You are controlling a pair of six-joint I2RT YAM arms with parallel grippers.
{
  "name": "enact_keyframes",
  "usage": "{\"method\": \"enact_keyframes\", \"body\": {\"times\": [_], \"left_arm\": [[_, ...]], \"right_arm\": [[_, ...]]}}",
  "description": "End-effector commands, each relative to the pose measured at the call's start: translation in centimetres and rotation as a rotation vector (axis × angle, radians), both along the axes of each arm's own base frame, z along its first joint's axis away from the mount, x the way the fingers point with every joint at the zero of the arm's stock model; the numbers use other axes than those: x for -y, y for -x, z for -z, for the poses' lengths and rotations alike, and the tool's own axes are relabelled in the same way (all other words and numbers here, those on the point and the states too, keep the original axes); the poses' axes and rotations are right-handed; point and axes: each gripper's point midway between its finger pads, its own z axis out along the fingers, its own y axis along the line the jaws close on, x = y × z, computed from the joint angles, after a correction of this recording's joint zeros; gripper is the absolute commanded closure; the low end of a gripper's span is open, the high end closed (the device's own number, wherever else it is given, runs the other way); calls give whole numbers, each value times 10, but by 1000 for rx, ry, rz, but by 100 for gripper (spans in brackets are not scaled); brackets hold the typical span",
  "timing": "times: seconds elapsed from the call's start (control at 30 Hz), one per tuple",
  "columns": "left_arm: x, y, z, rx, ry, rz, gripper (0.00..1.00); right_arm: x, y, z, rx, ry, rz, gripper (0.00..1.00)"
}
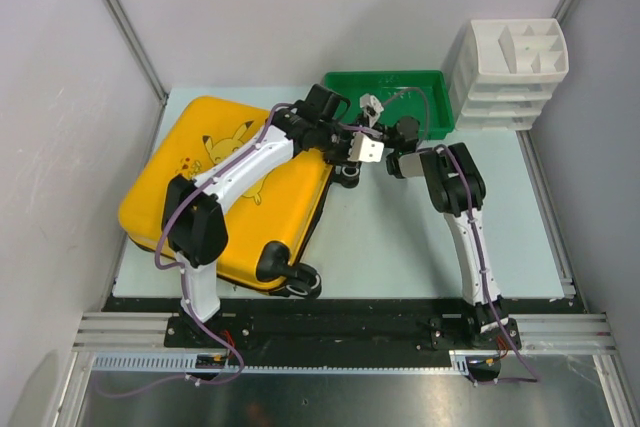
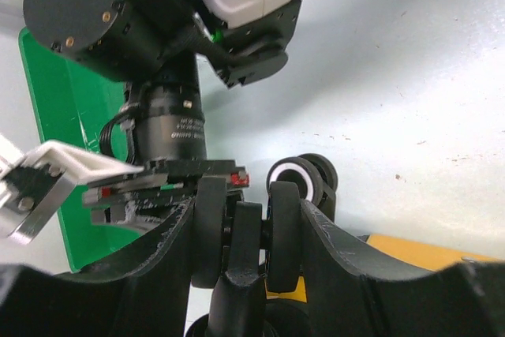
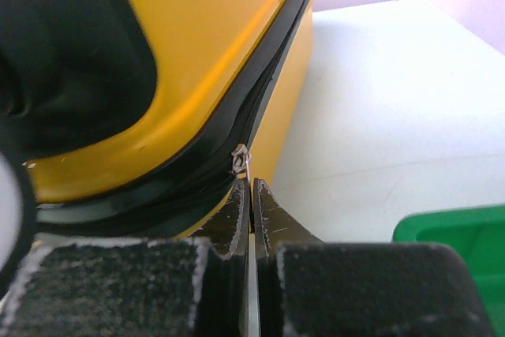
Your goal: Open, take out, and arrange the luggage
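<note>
Shows the luggage [image 1: 235,187] lying flat on the left half of the table [image 1: 420,237], lid down, yellow shell and Pikachu print facing up. Finds the left gripper [image 2: 246,222] clamped around a black twin wheel [image 2: 286,226] at the case's far right corner. Finds the right gripper [image 3: 251,195] pressed together on the metal zipper pull [image 3: 240,160] in the black zipper band [image 3: 197,173], just beside that corner. Places the green tray [image 1: 385,97] and white organizer [image 1: 510,62] behind, along the far edge. Offers no legible brand, only fine white print on a camera lens barrel [image 2: 177,128], too small to read.
</note>
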Motion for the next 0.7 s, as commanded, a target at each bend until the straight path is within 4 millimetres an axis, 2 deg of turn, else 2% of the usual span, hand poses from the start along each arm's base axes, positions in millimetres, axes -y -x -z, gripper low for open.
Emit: {"method": "enact_keyframes", "body": {"times": [0.0,0.03,0.1,0.23,0.27,0.33,0.37,0.4,0.43,0.47,0.5,0.53,0.57,0.6,0.63,0.67], "left_arm": [[-19,84,8,-296,-39,120,100],[-18,85,8,-301,-39,122,100],[-18,87,10,-314,-42,118,100],[-20,88,11,-317,-47,113,100],[-21,88,10,-318,-48,104,99],[-24,83,10,-323,-66,53,88],[-23,78,4,-306,-64,31,76],[-24,74,2,-303,-66,7,70],[-28,68,0,-288,-79,-28,64],[-32,62,-6,-286,-68,-63,54],[-35,58,-10,-283,-62,-82,48],[-38,55,-14,-280,-56,-100,43],[-44,50,-25,-276,-30,-127,29],[-47,48,-30,-279,-14,-142,19],[-49,47,-38,-279,4,-156,15],[-54,44,-50,-280,33,-186,10]], "right_arm": [[1,-35,-56,222,-195,142,100],[-5,-34,-50,208,-196,131,100],[-17,-28,-51,199,-203,101,100],[-25,-15,-41,162,-175,40,100],[-25,-10,-42,164,-164,20,84],[-14,-5,-32,149,-122,-8,59],[-9,-5,-31,147,-112,-7,42],[-3,-5,-36,154,-102,-4,37],[8,-6,-30,142,-78,2,35],[13,-7,-27,146,-62,12,34],[19,-7,-37,172,-58,16,34],[24,-4,-37,179,-43,4,33],[32,-5,-30,155,-23,17,31],[35,-5,-37,156,-16,25,30],[38,-6,-37,140,-6,32,30],[44,-9,-27,63,17,50,29]]}}
